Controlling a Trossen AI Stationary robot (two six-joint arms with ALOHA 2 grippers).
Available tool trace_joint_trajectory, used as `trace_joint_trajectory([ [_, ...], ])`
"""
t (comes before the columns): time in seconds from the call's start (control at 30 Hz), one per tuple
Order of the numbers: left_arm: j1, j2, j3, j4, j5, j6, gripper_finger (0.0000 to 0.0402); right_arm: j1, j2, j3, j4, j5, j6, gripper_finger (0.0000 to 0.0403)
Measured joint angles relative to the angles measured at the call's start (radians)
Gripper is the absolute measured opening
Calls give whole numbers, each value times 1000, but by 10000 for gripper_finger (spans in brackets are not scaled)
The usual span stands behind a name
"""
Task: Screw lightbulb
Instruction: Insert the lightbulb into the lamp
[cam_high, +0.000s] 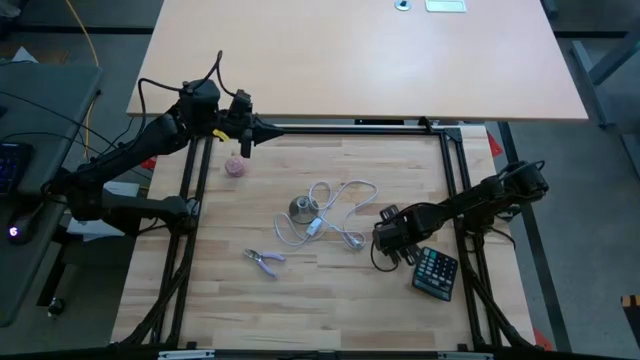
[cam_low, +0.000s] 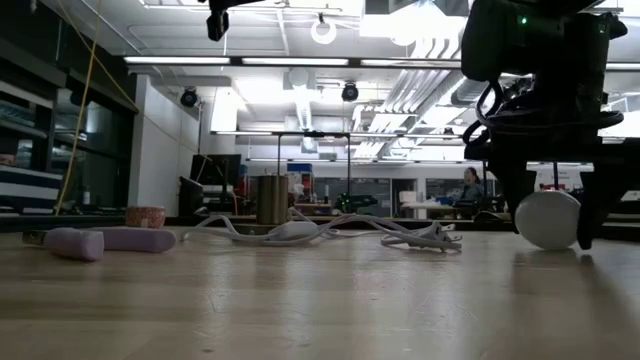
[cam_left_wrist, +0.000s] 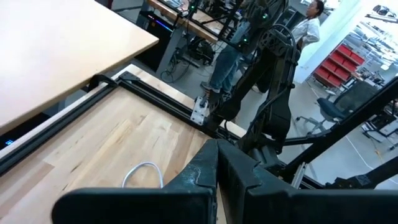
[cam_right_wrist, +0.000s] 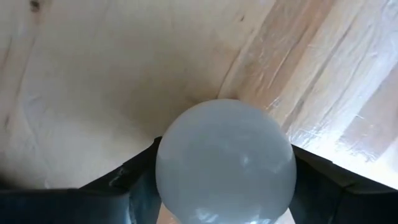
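Note:
The white lightbulb (cam_right_wrist: 224, 162) sits between the fingers of my right gripper (cam_high: 385, 243), low over the table right of centre. It also shows in the low view (cam_low: 548, 218). Only its frosted globe shows; the screw base is hidden. My right gripper (cam_right_wrist: 224, 193) is closing on it. The round grey socket (cam_high: 303, 208) stands on the table's middle, with its white cord (cam_high: 340, 205) looped beside it. My left gripper (cam_high: 245, 135) is shut and empty, raised over the table's far left. My right gripper pinches the bulb's globe by its two opposite sides (cam_right_wrist: 165, 171) between its two fingers (cam_right_wrist: 134, 186). The fingers point down at the table. The round end of the globe faces the table and hangs close above it; I cannot tell whether it touches.
A small pink ball (cam_high: 236, 167) lies at the far left. Pliers with pale purple handles (cam_high: 265, 260) lie near the front left. A dark calculator (cam_high: 436, 272) lies just right of my right gripper. A black frame (cam_high: 452, 180) borders the table.

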Motion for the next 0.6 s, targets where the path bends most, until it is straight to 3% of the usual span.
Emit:
trace_joint_trajectory([
  [0.13, 0, 0, 0, 80, 0, -51, 1, -4, -15, 19, -25, 10, -1, 251],
  [0.4, 0, -1, 0, 531, 36, -138, 3, -107, -144, 158, -87, 153, -63, 251],
  [0.6, -4, -2, 0, 511, 62, -99, 55, -256, -231, 340, -47, 193, 4, 251],
])
